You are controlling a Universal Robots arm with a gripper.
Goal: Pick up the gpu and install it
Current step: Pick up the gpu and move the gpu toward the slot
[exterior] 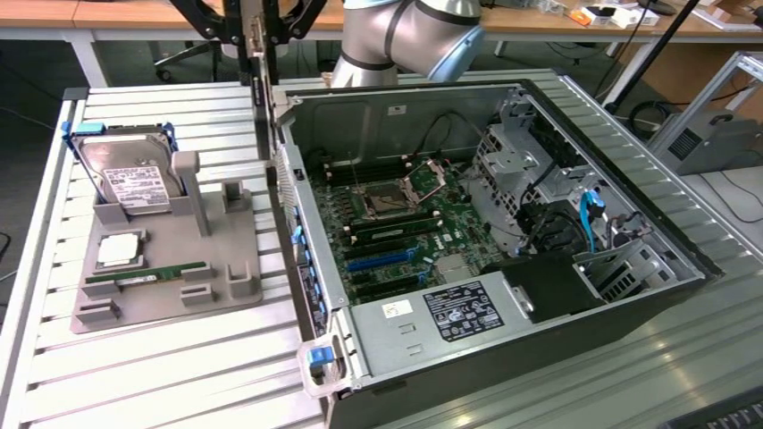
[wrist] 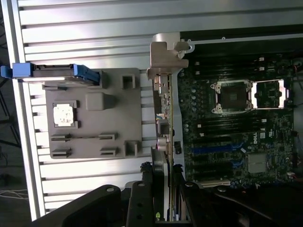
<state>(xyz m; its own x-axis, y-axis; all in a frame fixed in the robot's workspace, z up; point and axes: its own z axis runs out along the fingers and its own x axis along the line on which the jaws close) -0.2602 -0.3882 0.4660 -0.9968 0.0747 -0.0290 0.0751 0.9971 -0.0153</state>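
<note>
The gpu [exterior: 259, 85] hangs edge-on from my gripper [exterior: 255, 22], which is shut on it high above the table. In the wrist view the gpu [wrist: 164, 113] shows as a thin green edge with its silver bracket [wrist: 165, 54] at the far end, and the gripper [wrist: 163, 189] clamps its near end. The card is over the open computer case's [exterior: 703, 268] side wall, between the grey holder tray [exterior: 167, 299] and the motherboard [exterior: 406, 223]. The blue expansion slots [exterior: 381, 259] [wrist: 215, 147] lie uncovered.
On the holder tray sit a hard drive [exterior: 131, 179] in a blue frame, a processor chip [exterior: 120, 250] and a slim memory stick [exterior: 143, 273]. The case also holds a power supply [exterior: 459, 313], drive cages [exterior: 524, 161] and cables.
</note>
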